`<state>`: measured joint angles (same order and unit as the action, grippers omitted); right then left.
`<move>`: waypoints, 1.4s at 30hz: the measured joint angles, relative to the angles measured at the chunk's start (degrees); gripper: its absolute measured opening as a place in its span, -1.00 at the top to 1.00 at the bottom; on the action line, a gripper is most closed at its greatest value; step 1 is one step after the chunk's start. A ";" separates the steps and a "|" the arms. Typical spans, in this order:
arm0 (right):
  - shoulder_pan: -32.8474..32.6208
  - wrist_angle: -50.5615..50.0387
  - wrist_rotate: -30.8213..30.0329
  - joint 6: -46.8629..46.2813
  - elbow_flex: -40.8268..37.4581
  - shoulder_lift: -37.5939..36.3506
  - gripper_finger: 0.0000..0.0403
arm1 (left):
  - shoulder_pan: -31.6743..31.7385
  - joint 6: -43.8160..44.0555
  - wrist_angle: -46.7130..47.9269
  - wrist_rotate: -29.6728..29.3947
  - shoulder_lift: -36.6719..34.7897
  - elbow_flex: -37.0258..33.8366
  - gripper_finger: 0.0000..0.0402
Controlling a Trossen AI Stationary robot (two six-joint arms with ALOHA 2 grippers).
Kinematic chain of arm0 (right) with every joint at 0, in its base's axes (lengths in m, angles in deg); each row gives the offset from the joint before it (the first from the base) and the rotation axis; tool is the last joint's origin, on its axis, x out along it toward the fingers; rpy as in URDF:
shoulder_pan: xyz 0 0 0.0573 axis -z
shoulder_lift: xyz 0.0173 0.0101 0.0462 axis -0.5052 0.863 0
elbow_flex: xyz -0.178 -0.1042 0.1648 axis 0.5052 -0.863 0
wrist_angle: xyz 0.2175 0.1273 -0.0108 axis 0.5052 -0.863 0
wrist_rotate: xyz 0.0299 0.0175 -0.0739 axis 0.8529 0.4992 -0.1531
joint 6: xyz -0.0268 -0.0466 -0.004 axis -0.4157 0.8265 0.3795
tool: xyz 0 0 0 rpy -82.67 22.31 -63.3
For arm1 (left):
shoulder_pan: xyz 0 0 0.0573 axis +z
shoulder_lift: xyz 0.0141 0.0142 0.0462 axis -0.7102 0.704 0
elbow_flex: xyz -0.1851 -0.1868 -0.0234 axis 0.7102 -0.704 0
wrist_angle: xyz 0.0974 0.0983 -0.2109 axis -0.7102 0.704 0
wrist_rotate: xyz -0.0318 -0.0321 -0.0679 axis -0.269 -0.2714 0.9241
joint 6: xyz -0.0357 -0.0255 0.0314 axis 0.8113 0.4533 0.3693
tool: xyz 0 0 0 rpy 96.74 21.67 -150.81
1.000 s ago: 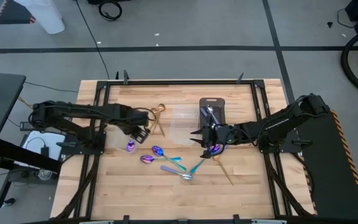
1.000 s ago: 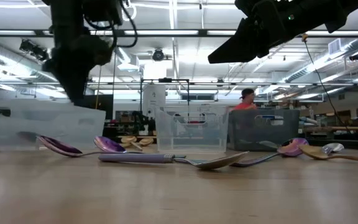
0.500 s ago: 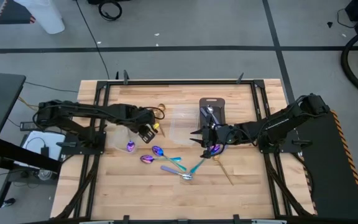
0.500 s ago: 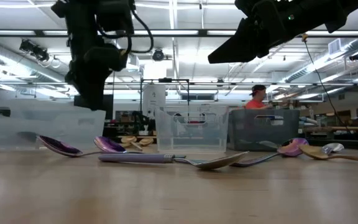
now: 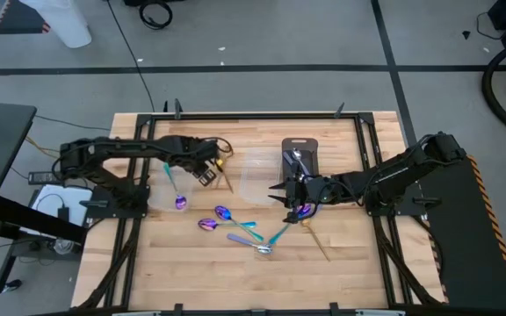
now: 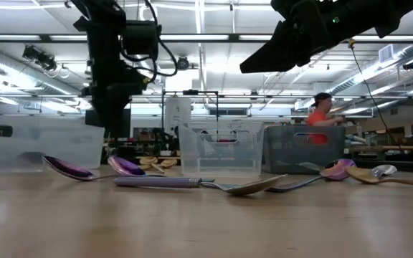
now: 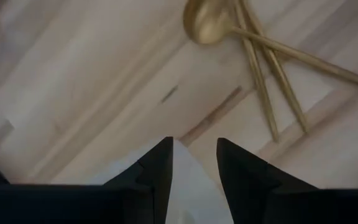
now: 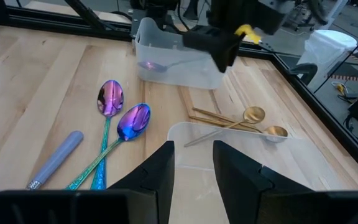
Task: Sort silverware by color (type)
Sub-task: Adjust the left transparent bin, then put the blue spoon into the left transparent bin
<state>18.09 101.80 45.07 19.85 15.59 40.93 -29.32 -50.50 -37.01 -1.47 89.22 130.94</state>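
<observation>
Left tool: my left tool (image 5: pixel 207 172) hovers over the wooden bench (image 5: pixel 191 272) at about ten o'clock, fingers (image 7: pixel 160 168) slightly parted, pinching nothing.
Right tool: my right tool (image 5: pixel 285 190) waits right of centre, fingers (image 8: pixel 160 168) apart, empty.
Gold utensils: shiny gold pieces (image 7: pixel 253 56) lie just ahead of my left tool.
Iridescent spoons: purple-blue, teal-handled spoons (image 5: pixel 227 218) lie at centre; one (image 5: pixel 179 200) sits in the clear plastic container (image 8: pixel 173 59) at nine o'clock.

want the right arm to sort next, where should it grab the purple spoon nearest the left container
Grip the purple spoon on its thin teal handle, coming straight down. The handle lies flat on bare table, apart from where it crosses the neighbouring spoon; the bowl is wide and curved, likely slipping.
</observation>
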 joint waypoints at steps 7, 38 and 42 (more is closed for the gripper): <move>0.02 -0.58 -0.07 0.00 0.00 0.00 0.40 | -3.65 -4.78 8.85 3.47 -0.21 10.81 0.34; -2.63 -8.59 -0.53 -15.01 0.00 0.00 0.40 | -38.10 2.19 -13.37 1.32 3.46 12.80 0.34; -2.73 -8.03 -1.86 -16.59 0.00 0.00 0.40 | -38.08 2.19 -15.73 1.72 7.27 12.78 0.34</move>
<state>15.36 93.77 43.21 3.26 15.59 40.93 -67.40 -48.31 -52.74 0.25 96.49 143.71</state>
